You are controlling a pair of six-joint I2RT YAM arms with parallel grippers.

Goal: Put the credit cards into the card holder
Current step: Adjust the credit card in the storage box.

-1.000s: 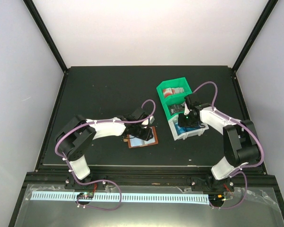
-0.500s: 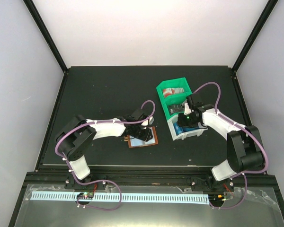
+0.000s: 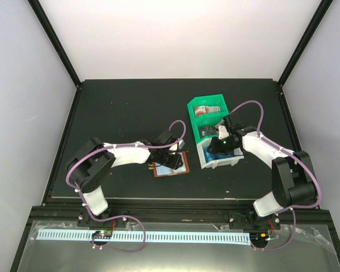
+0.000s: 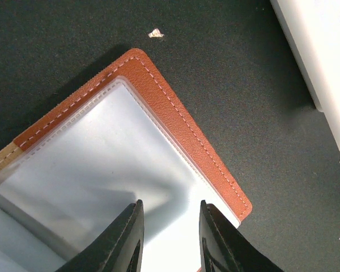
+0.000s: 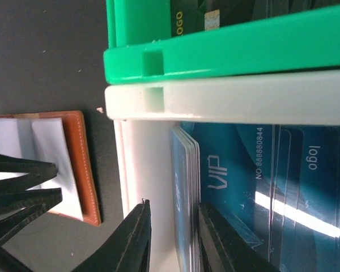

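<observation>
From above, the right gripper (image 3: 218,146) has crept leftward over the last second. It was nearer the middle of the white compartment of the tray (image 3: 207,101) and now sits down at that compartment's left side. The red-and-white credit cards (image 3: 207,109) lie untouched in the far green section. The left gripper (image 3: 171,159) has not budged and stays planted on the open card holder (image 3: 182,164), which lies on the table (image 3: 119,107) just left of the tray. On the left wrist, the fingers stand narrowly apart over a clear sleeve (image 4: 113,158) inside the brown leather edge. The plastic shows in the gap, and I can't tell whether they pinch it or only pin it. The part of the sleeve in view looks empty. Over to the right wrist, and here's the news: the claw has drawn in from a wider stance and now straddles the edge of the blue stack (image 5: 186,187). That stack stands against the white wall, with flat "VIP" cards beside it. A sliver of white shows between one finger and the stack, so I can't call the grip made. The holder and the other arm's dark fingers (image 5: 22,192) wait just past the tray wall. My read is that the pick is under way, with a short carry to that held-open sleeve to follow. The worry is the claw lifting several cards instead of one.
</observation>
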